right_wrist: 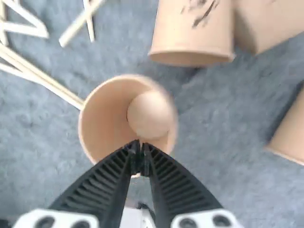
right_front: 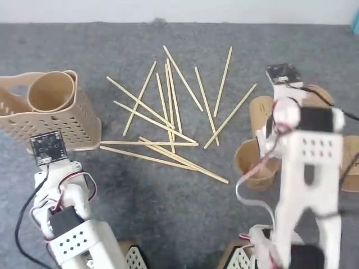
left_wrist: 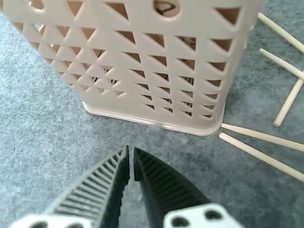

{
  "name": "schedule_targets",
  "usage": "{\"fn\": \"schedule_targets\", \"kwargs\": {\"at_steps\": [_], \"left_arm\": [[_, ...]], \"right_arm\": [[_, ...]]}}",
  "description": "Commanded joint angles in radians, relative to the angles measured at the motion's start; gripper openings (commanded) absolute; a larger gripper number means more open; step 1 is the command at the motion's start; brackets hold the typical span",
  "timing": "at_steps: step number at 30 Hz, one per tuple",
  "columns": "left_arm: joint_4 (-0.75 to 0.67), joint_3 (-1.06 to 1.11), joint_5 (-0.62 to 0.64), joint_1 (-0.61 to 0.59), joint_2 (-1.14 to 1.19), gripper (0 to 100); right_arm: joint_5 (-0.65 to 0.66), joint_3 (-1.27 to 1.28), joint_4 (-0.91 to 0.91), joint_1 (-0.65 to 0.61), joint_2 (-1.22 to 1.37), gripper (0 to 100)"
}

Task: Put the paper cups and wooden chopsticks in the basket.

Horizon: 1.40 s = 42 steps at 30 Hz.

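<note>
Your left gripper (left_wrist: 130, 159) sits just beside the basket (left_wrist: 156, 71), jaws pressed together on nothing. Your right gripper (right_wrist: 139, 149), well apart from the basket beyond the scattered chopsticks (right_front: 168, 112), is shut on nothing just above a paper cup (right_wrist: 114, 114). A second cup (right_front: 51, 91) sits inside the basket.

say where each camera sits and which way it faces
High view: fixed above the table, looking down on basket, chopsticks, both arms.
Left wrist view: on left arm, facing the basket's wall past the shut left gripper.
Right wrist view: on right arm, looking down past right gripper shut empty above paper cup.
Shared: basket, in high and left wrist views.
</note>
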Motion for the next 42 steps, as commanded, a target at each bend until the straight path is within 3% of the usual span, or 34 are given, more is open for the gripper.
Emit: {"fn": "schedule_targets", "kwargs": {"at_steps": [1,4,9,31,34,42], "left_arm": [[-0.029,-0.015,0.009,0.008,0.009,2],[-0.029,-0.015,0.009,0.006,0.009,2],[-0.029,-0.015,0.009,0.006,0.009,2],[-0.028,-0.015,0.006,0.006,0.009,2],[-0.028,-0.015,0.006,0.006,0.009,2],[-0.005,-0.036,0.011,0.008,0.017,2]], "right_arm": [[0.037,-0.071,0.030,0.045,-0.128,6.6],[0.095,-0.071,0.035,0.104,-0.145,12.5],[0.143,0.055,0.015,0.127,-0.111,13.3],[0.144,0.565,-0.562,0.203,-0.097,11.9],[0.121,0.531,-0.535,0.214,-0.108,0.0],[0.123,0.224,-0.143,0.217,-0.111,0.7]]}}
